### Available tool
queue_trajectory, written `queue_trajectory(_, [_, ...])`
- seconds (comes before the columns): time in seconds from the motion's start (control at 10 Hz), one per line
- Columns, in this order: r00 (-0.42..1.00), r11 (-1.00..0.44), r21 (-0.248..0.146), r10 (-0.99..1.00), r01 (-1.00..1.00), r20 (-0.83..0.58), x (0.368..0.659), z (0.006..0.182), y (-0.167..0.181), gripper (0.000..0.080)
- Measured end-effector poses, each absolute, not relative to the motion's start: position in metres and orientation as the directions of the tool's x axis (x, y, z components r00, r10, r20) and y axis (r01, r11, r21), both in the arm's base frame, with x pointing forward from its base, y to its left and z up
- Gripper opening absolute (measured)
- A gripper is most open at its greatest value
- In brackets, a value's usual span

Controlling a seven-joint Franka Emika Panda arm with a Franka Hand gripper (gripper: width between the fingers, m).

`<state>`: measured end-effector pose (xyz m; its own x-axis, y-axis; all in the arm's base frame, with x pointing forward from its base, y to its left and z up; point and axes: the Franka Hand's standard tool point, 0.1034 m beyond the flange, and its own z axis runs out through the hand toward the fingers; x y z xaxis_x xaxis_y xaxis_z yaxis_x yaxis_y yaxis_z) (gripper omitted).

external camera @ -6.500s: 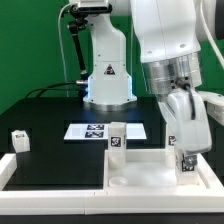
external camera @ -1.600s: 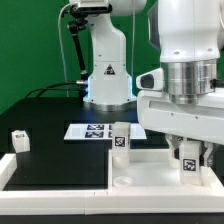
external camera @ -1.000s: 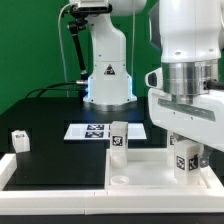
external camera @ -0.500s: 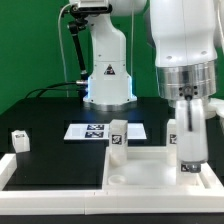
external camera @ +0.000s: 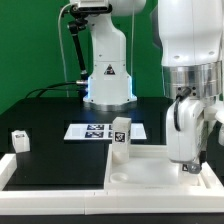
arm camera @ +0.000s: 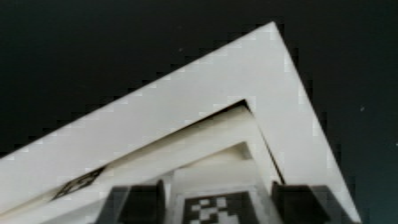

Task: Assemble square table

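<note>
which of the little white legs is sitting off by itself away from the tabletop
The leg at the exterior view's far left, on the black mat. The other two visible stand at the tabletop; one is under the gripper.

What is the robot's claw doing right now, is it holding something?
Gripper: shut on a white tagged leg, held over the tabletop corner.

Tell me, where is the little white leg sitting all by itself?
The lone leg sits at the far left of the exterior view, on the black table by the white border rail, well left of the marker board.
</note>
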<state>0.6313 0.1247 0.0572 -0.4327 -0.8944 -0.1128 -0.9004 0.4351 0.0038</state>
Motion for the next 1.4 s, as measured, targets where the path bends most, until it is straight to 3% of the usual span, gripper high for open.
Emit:
queue_trajectory(0.3, [-0.4, 0.403, -0.003, -0.91, -0.915, -0.111, 0.631, 0.057, 0.124, 0.0285])
queue_trajectory(0.4, [-0.399, 0.402, -0.003, -0.91, -0.916, -0.111, 0.631, 0.057, 0.124, 0.0474])
queue_trajectory(0.5, [-0.391, 0.394, -0.008, -0.914, -0.919, -0.113, 0.631, 0.059, 0.125, 0.0474])
queue_trajectory(0.6, [-0.374, 0.379, -0.02, -0.919, -0.925, -0.123, 0.629, 0.068, 0.126, 0.0611])
queue_trajectory(0.7, [-0.364, 0.371, -0.033, -0.922, -0.928, -0.135, 0.624, 0.081, 0.123, 0.0642])
queue_trajectory(1.0, [-0.31, 0.321, -0.059, -0.939, -0.945, -0.146, 0.611, 0.11, 0.098, 0.0648])
queue_trajectory(1.4, [-0.307, 0.317, -0.053, -0.941, -0.947, -0.141, 0.609, 0.105, 0.1, 0.0648])
